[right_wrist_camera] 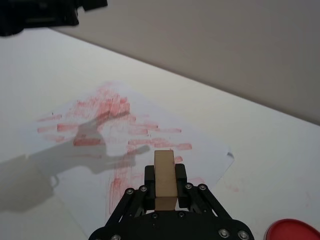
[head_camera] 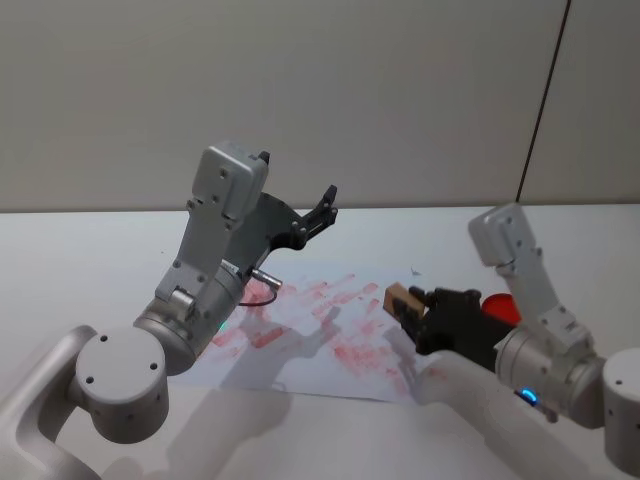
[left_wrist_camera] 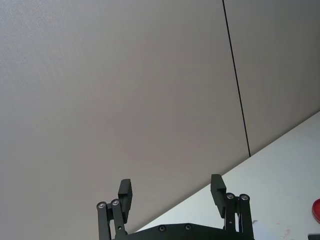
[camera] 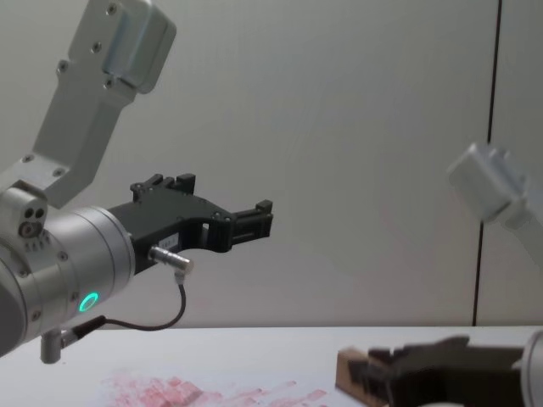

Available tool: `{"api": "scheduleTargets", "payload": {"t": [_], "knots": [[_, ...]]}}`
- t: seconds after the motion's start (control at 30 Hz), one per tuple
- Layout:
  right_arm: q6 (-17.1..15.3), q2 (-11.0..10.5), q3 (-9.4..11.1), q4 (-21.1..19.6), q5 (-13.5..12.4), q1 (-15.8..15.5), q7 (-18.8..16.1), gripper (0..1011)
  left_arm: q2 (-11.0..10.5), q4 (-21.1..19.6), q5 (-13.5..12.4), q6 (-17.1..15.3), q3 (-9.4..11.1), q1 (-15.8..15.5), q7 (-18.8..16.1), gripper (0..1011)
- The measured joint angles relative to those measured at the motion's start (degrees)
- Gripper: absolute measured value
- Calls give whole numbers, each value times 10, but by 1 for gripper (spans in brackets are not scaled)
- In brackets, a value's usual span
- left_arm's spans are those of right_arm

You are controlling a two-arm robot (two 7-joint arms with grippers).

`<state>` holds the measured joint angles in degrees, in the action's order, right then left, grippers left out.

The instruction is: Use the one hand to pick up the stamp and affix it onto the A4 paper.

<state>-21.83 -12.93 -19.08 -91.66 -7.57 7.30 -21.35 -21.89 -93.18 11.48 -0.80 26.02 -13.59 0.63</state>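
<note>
My right gripper (head_camera: 408,303) is shut on the stamp (head_camera: 397,298), a small light tan wooden block, and holds it a little above the right part of the A4 paper (head_camera: 310,330). In the right wrist view the stamp (right_wrist_camera: 164,177) stands upright between the black fingers, over the white A4 paper (right_wrist_camera: 115,135) smeared with red ink. The chest view shows the stamp (camera: 349,371) low at the right, just above the table. My left gripper (head_camera: 322,210) is raised high over the far side of the sheet, open (left_wrist_camera: 172,195) and holding nothing.
A red round ink pad (head_camera: 500,305) lies on the white table (head_camera: 90,270) to the right of the sheet, behind my right arm, and also shows as a red disc (right_wrist_camera: 292,232) at the wrist view's corner. A plain wall stands behind the table.
</note>
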Motion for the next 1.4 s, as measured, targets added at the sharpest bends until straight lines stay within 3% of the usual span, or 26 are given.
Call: {"api": "scheduleTargets", "payload": {"t": [0.43,0.77,1.1,1.4], "knots": [[-21,12,-19,63,58,21,-31,225,0,0,0,0,0,0,0,1001],[-10,18,-23,91,72,33,-33,225,0,0,0,0,0,0,0,1001],[5,21,-23,102,67,37,-25,225,0,0,0,0,0,0,0,1001],[29,22,-14,85,31,39,-4,225,0,0,0,0,0,0,0,1002]]}}
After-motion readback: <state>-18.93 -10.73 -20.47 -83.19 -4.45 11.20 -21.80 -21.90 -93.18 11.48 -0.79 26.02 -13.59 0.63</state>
